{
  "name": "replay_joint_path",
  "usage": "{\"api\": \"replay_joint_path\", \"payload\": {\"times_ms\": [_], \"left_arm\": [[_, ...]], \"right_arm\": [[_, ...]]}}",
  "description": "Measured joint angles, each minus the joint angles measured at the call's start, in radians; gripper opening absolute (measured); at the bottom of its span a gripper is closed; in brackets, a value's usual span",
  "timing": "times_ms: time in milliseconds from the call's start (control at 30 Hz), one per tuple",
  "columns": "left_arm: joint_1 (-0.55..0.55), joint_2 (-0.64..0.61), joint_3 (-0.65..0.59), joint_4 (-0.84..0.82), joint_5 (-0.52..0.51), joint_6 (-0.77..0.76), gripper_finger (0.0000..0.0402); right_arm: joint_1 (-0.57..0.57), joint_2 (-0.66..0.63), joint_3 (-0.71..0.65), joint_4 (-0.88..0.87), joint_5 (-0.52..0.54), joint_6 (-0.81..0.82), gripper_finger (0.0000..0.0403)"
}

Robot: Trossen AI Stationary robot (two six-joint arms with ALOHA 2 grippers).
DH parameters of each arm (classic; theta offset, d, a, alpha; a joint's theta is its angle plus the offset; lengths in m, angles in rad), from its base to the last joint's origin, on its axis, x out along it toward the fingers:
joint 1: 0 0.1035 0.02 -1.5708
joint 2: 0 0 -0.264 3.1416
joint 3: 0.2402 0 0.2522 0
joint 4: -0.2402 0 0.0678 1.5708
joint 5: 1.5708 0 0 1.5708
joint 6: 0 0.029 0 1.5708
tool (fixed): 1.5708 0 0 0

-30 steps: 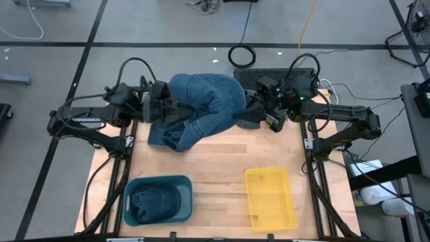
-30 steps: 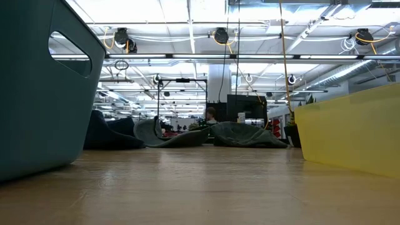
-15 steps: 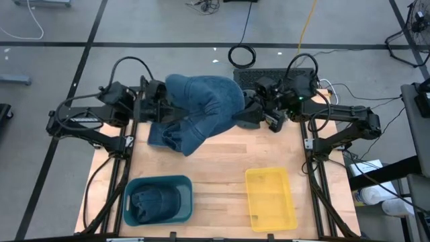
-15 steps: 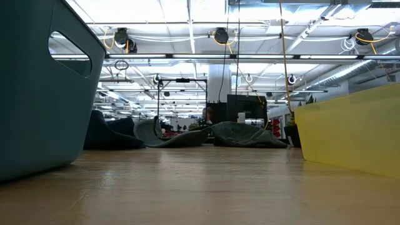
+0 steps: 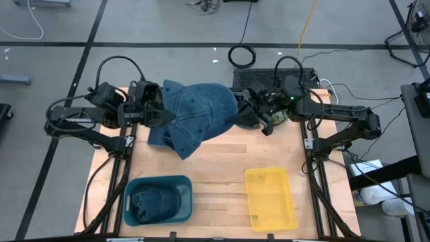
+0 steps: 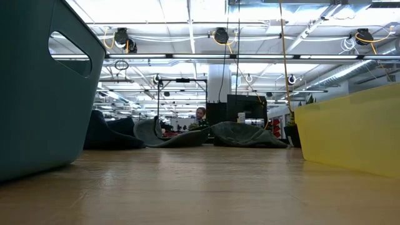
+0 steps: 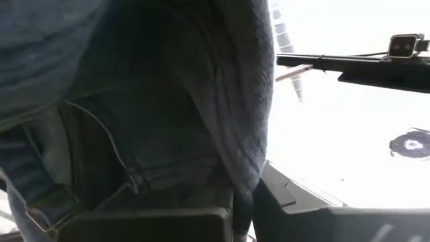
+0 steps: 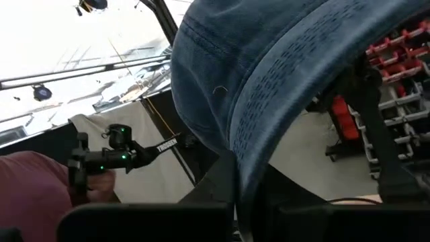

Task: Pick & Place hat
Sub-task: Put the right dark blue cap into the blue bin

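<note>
At the table's far left edge the left gripper (image 5: pixel 156 111) is pinched onto the rim of the blue denim hat (image 5: pixel 198 111), which spans the far end of the wooden table (image 5: pixel 222 158) between both arms. On the hat's other side the right gripper (image 5: pixel 250 114) is clamped on the opposite rim. Nearer the front edge, the teal bin (image 5: pixel 158 199) holding another hat sits left, the yellow bin (image 5: pixel 270 199) right, with bare wood between them and across the middle.

A light wooden table (image 5: pixel 222 161) carries everything. On its near edge sit a teal bin (image 5: pixel 158 199) and a yellow tray (image 5: pixel 270 199). A denim hat (image 5: pixel 198 114) is held in the air above its far side.
</note>
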Motion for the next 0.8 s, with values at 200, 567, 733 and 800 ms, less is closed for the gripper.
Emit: {"api": "replay_joint_path", "payload": {"times_ms": [200,567,733,800], "left_arm": [[0.001,0.000,0.000,-0.030,0.017,-0.008,0.0018],[-0.029,-0.124,-0.001,-0.312,-0.072,-0.016,0.0018],[-0.094,-0.201,-0.001,-0.507,-0.231,-0.045,0.0018],[-0.135,-0.224,-0.001,-0.577,-0.307,-0.076,0.0018]], "right_arm": [[-0.020,0.000,0.000,-0.015,0.021,0.008,0.0075],[-0.118,-0.026,0.001,-0.245,-0.032,0.030,0.0213],[-0.148,-0.047,0.001,-0.283,0.006,0.041,0.0220],[-0.150,-0.055,0.001,-0.280,0.037,0.036,0.0218]]}}
